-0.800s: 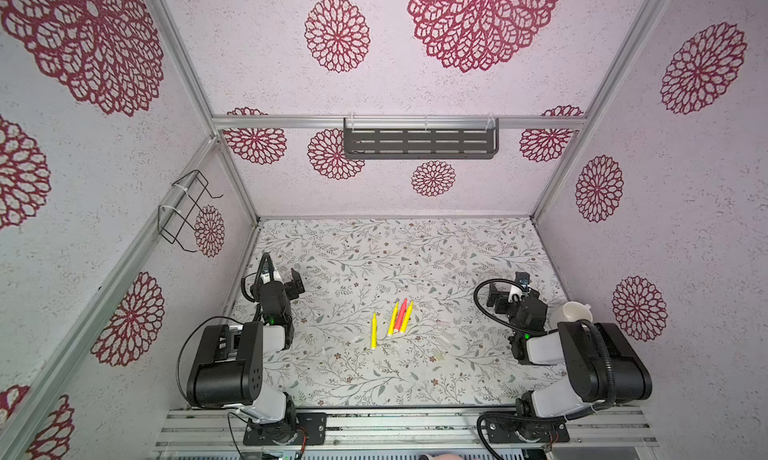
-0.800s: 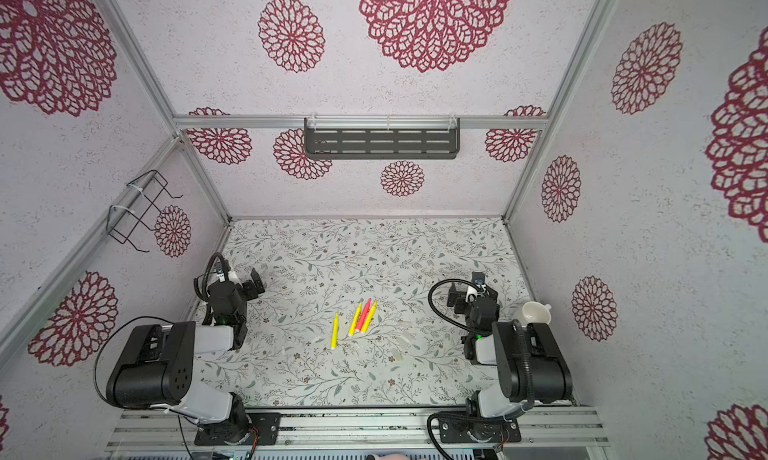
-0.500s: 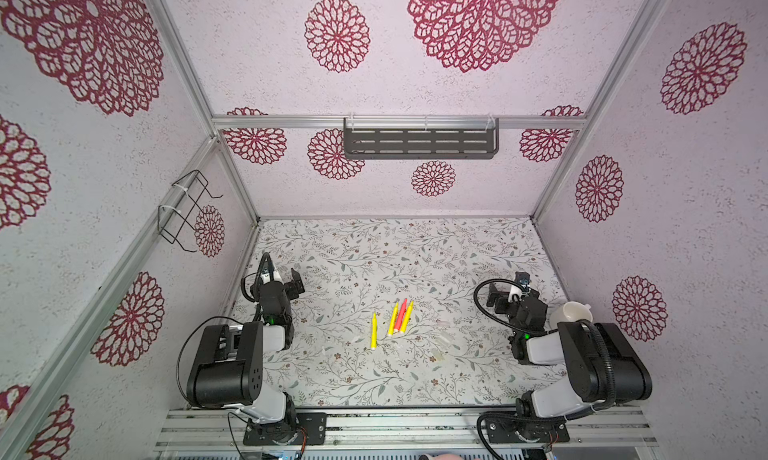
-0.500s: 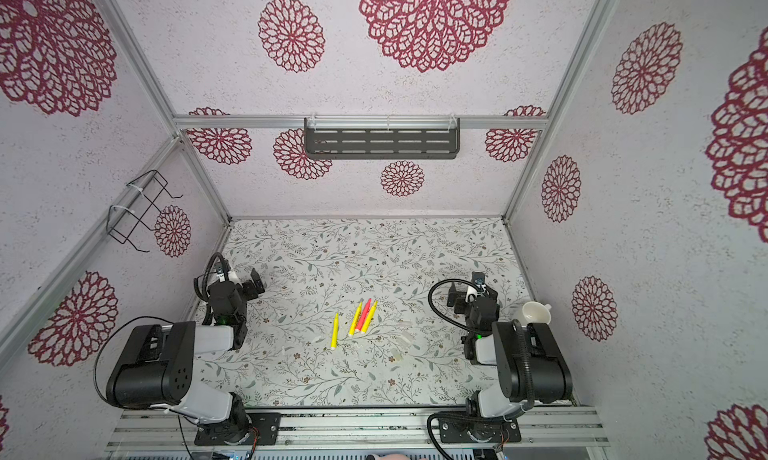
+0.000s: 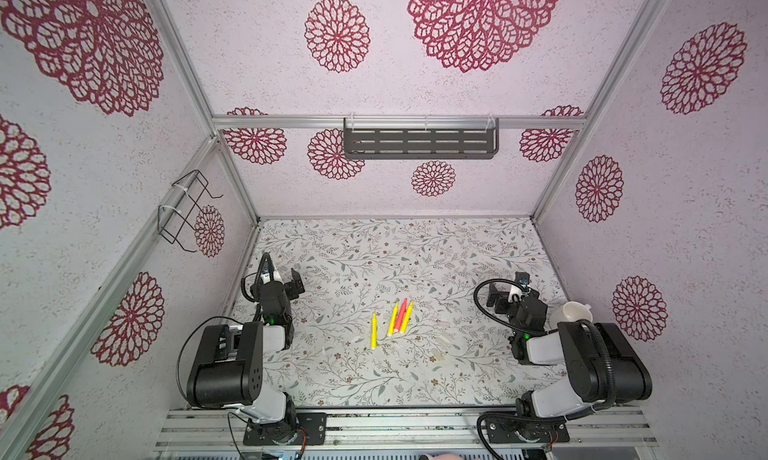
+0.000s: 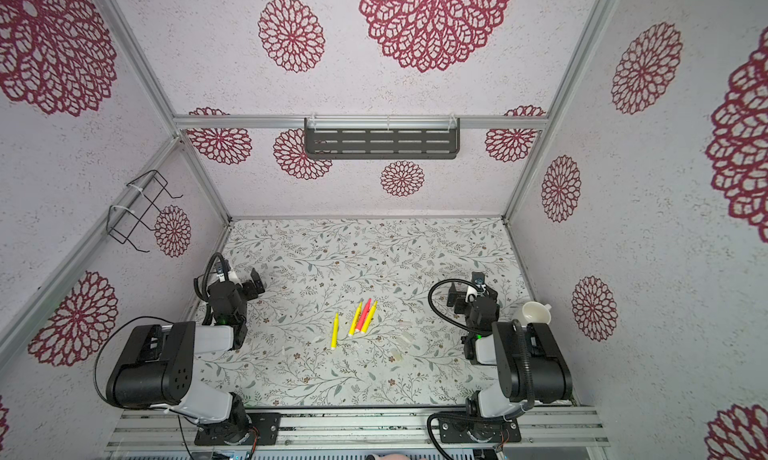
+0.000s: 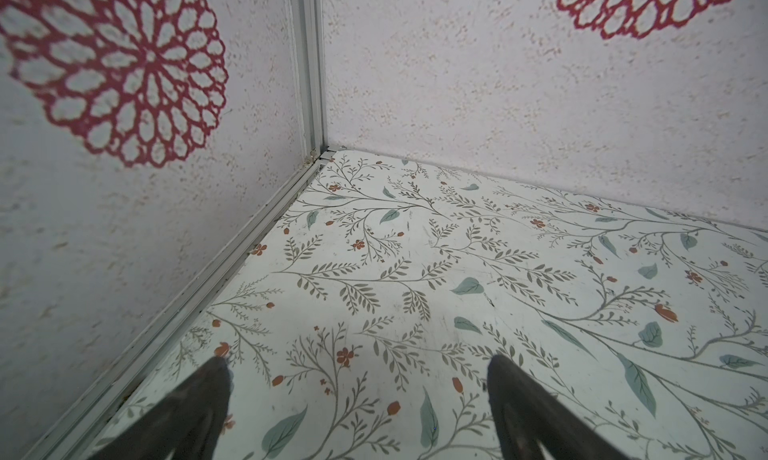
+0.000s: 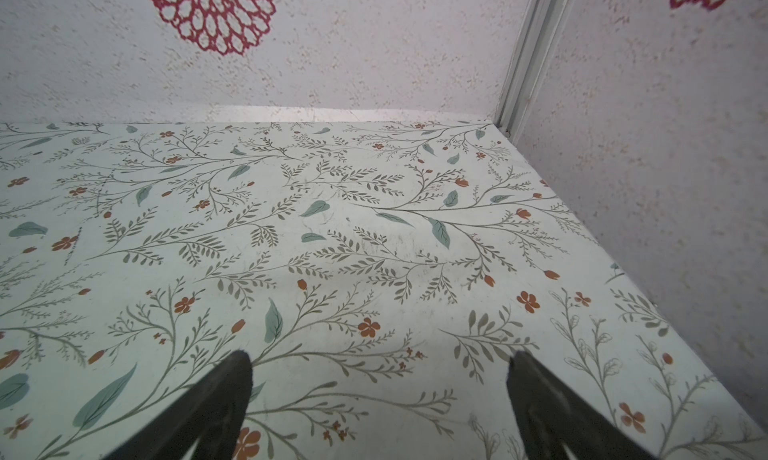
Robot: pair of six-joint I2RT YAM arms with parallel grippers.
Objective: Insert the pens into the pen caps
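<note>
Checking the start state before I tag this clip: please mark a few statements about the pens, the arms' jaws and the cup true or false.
1. The red-pink pointed pen lies between two yellow pointed pens. True.
2. All four pens lie together in one bundle. False: a third yellow pen lies apart, to the left of the other three in both top views.
3. Each arm's jaws are shut on a pen. False: the left gripper and the right gripper both show open jaws holding nothing.
4. A white handled cup sits beside the right arm. True.
</note>
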